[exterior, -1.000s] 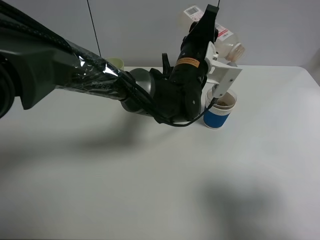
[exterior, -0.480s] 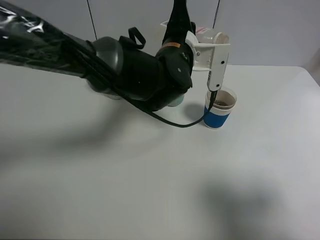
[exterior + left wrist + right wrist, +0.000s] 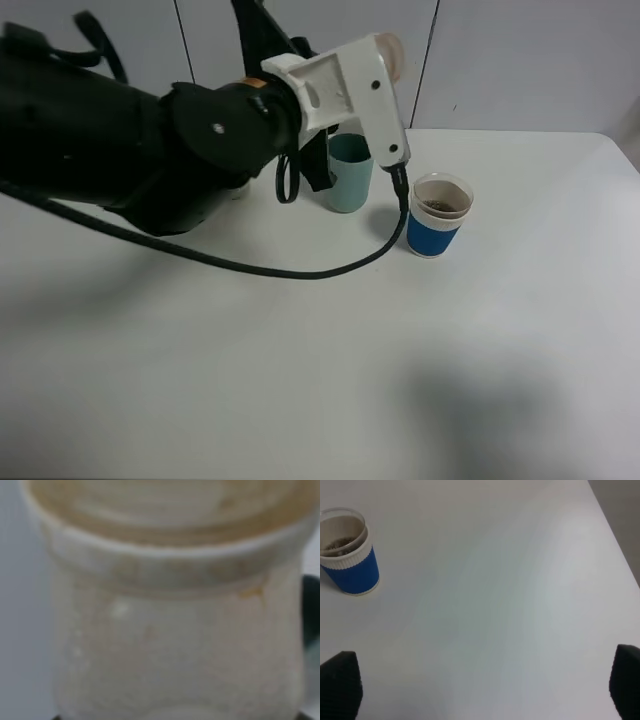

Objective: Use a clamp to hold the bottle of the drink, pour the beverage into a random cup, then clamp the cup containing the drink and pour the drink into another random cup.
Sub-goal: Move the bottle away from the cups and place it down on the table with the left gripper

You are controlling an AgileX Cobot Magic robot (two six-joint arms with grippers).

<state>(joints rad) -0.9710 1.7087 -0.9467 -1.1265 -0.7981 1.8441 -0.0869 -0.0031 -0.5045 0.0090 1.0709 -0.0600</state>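
Bottle [image 3: 175, 630] clamped in the left fingers [image 3: 311, 620], which are closed tight on its body. It fills the left wrist view, blurred, pale, with a brownish film at the wide mouth. High view: only the round mouth [image 3: 390, 52] pokes out past the white camera mount [image 3: 340, 85]. The left arm [image 3: 130, 150] hides the rest, so tilt can't be told.

Teal cup [image 3: 348, 172] stands upright on the worktop [image 3: 300, 380], below the left fingers and partly behind a black strap on the arm. Blue-banded cup [image 3: 438, 215] stands upright just beside the teal cup but apart from it, with brown beverage [image 3: 438, 206] inside. A black cable [image 3: 300, 272] hangs from the mount and runs close by the blue-banded cup's side; contact unclear.

Right fingers [image 3: 340, 682] are spread wide, holding nothing. Blue-banded cup [image 3: 347, 552] sits ahead of them, off toward one finger and well apart. Worktop [image 3: 510, 605] lies between.
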